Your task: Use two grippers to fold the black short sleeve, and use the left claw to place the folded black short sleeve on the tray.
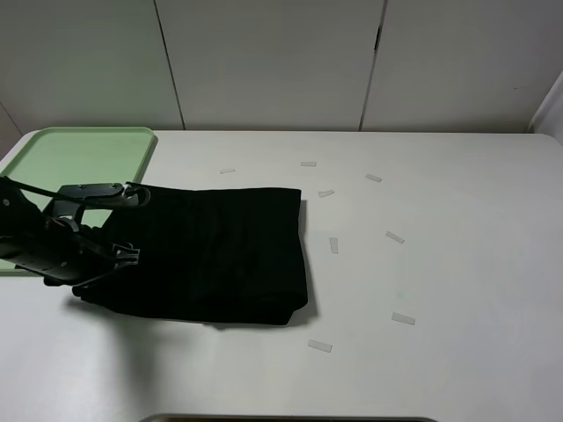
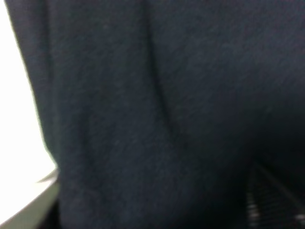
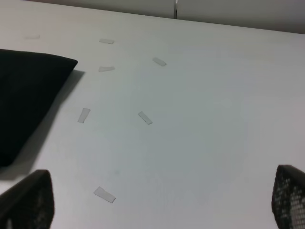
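- Black short sleeve (image 1: 220,255): matte soft fabric, folded into a rough rectangle, lay flat on the tabletop (image 1: 457,281) beside the tray (image 1: 79,145).
- Tray: pale mint-green plastic, rounded corners, low rim, at the far left corner.
- Left tool (image 1: 139,225): fingers apart at the shirt's left edge. Couldn't tell if they pinched cloth, since the wrist view was all blurred black fabric.
- Right tool (image 3: 159,200): spread wide, holding nothing.
- Tabletop: smooth white, with small pale tape strips (image 1: 403,318) scattered on it. White wall panels (image 1: 264,61) behind.
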